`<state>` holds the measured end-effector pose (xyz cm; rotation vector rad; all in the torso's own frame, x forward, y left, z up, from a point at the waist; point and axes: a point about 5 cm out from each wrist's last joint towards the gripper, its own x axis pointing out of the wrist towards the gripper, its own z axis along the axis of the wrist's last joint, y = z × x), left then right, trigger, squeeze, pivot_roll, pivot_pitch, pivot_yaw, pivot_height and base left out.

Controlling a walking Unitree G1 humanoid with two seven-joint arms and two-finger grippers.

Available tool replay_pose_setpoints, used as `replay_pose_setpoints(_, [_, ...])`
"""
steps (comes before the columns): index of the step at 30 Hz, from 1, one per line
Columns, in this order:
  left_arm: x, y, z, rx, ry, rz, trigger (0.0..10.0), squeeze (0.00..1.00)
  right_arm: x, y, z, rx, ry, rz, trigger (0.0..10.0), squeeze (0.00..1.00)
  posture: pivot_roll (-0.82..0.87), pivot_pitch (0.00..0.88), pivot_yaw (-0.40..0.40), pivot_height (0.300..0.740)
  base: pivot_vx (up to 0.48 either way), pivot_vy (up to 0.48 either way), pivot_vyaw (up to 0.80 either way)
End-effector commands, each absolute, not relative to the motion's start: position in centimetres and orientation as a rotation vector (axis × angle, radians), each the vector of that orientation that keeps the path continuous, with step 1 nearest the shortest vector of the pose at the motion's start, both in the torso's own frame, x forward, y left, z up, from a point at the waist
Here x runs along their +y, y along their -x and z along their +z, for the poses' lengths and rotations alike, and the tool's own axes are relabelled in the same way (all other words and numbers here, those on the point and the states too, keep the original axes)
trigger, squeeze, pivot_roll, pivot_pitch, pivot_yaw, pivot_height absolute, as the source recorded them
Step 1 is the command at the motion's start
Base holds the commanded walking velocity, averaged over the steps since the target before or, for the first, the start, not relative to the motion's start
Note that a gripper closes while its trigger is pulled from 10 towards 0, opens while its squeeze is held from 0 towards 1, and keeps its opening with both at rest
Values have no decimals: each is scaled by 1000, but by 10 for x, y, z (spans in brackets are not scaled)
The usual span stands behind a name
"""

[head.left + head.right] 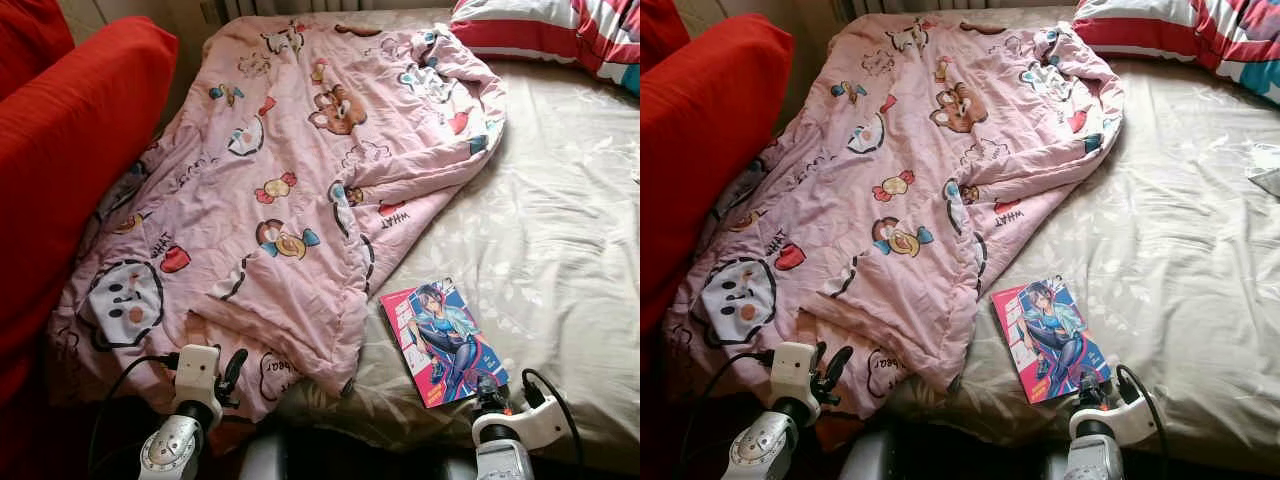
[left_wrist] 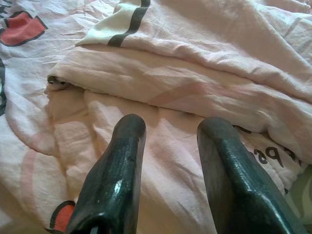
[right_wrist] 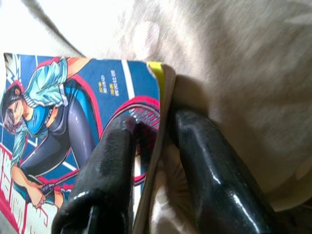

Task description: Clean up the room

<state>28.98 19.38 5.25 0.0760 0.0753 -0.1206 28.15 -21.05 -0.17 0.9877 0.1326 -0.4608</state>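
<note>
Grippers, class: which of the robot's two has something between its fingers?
The right gripper: its black fingers straddle the edge of the blue-and-pink illustrated book. The left gripper hovers open over the pink cartoon-print quilt.
</note>
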Motion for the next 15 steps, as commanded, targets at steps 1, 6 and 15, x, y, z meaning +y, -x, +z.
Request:
replay_pose_setpoints(1, [200, -281, 43, 116, -92, -114, 10000, 0, -218, -268, -13, 153, -992, -532, 10000, 706, 58, 274, 95, 616, 0, 0, 0])
replay_pose_setpoints(6, [201, -281, 43, 117, -95, -114, 10000, 0, -220, -270, -10, 128, -992, -523, 10000, 1000, 55, 271, 98, 616, 0, 0, 0])
replay_pose_setpoints(15, [201, -281, 44, 115, -99, -121, 10000, 0, -220, -269, -11, 144, -990, -532, 10000, 0, 60, 269, 104, 616, 0, 0, 0])
